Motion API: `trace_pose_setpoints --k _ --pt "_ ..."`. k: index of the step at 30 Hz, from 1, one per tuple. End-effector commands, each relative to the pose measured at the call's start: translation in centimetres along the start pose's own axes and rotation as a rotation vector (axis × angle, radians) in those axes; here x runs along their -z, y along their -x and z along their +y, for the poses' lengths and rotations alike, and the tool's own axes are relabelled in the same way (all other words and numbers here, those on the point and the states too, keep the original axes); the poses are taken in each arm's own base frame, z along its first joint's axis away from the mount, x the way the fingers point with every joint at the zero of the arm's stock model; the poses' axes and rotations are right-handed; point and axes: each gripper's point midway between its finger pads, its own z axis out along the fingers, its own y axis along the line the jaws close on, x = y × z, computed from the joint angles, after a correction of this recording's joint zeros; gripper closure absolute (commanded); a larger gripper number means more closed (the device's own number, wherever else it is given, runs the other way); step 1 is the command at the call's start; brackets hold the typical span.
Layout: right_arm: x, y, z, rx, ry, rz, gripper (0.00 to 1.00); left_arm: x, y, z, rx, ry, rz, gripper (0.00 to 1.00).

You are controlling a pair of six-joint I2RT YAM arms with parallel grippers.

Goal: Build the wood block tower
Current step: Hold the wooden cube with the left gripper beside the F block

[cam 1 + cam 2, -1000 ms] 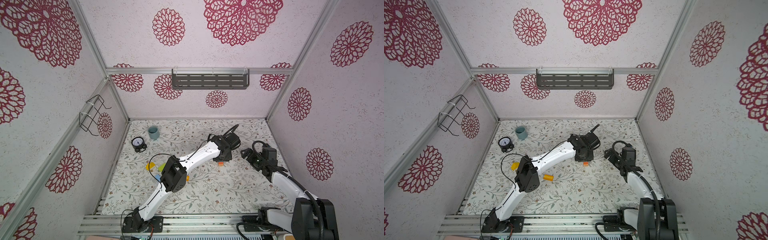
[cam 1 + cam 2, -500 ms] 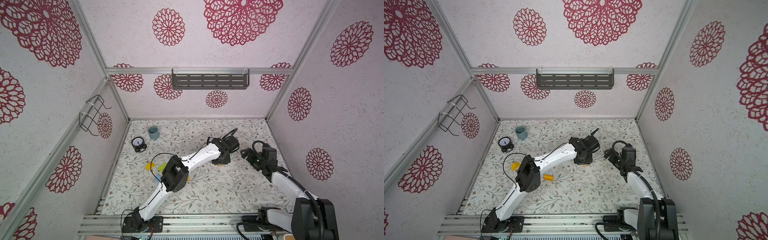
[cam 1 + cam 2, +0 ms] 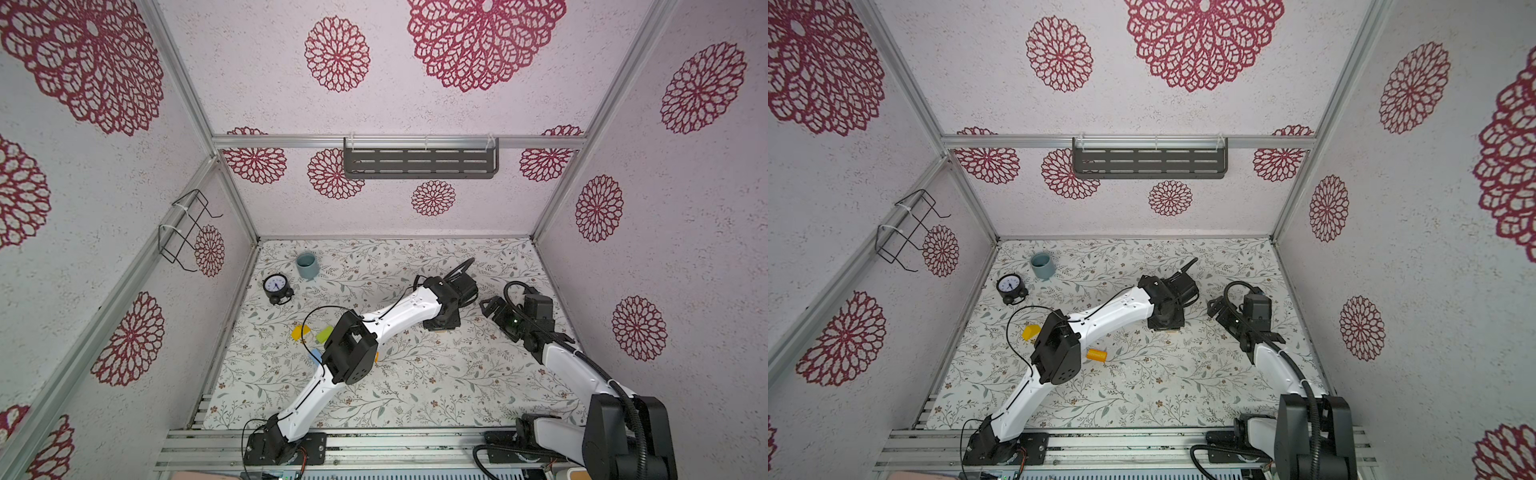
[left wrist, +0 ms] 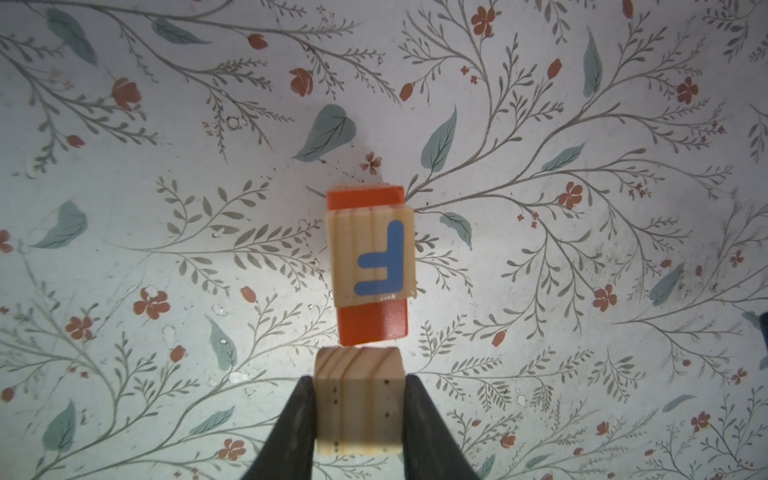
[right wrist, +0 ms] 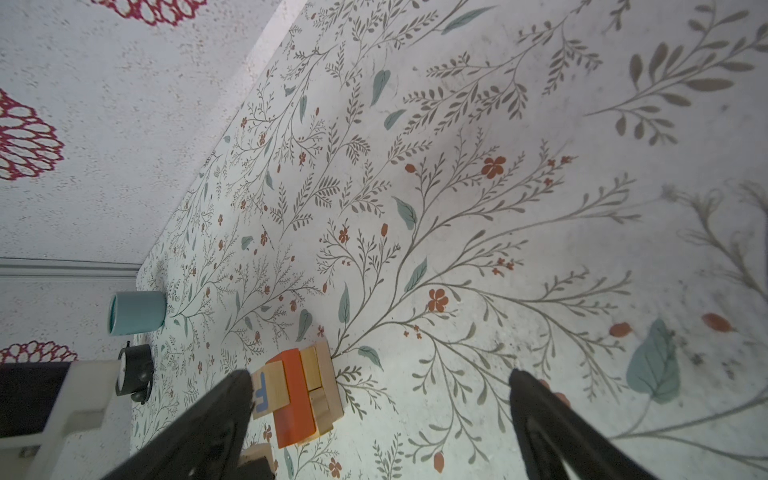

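Note:
The tower (image 4: 370, 257) is a short stack: plain wooden pieces at the bottom, an orange block (image 4: 372, 324), and a letter cube with a blue F on top. My left gripper (image 4: 359, 405) is shut on a plain wooden cube (image 4: 359, 374) that hangs just beside the stack's top. In both top views that gripper (image 3: 442, 322) (image 3: 1167, 322) covers the stack. My right gripper (image 5: 378, 415) (image 3: 492, 307) stands wide open and empty to the right of the tower (image 5: 295, 399). Loose wood blocks lie left: yellow (image 3: 301, 332), green (image 3: 324, 333), light blue (image 3: 316, 355), and an orange cylinder (image 3: 1096, 354).
A grey-blue cup (image 3: 306, 265) and a black alarm clock (image 3: 276, 287) stand at the back left of the floral mat. A wire rack (image 3: 187, 232) hangs on the left wall and a dark shelf (image 3: 419, 160) on the back wall.
My left gripper has shifted over the stack with the cube, so the orange block seen beside it a second ago is now hidden in the top views. The right arm has not moved.

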Motion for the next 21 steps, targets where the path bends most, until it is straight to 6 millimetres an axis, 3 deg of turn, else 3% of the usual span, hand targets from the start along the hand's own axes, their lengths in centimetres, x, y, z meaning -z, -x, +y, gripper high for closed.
trace_pose_setpoints --k 1,21 --pt "-0.1 0.2 0.1 -0.016 0.014 -0.010 0.01 0.5 1.0 -0.7 0.013 -0.028 -0.024 0.67" --pt "-0.3 0.2 0.0 -0.018 0.012 -0.007 0.01 -0.7 1.0 -0.6 0.018 -0.026 -0.006 0.67"
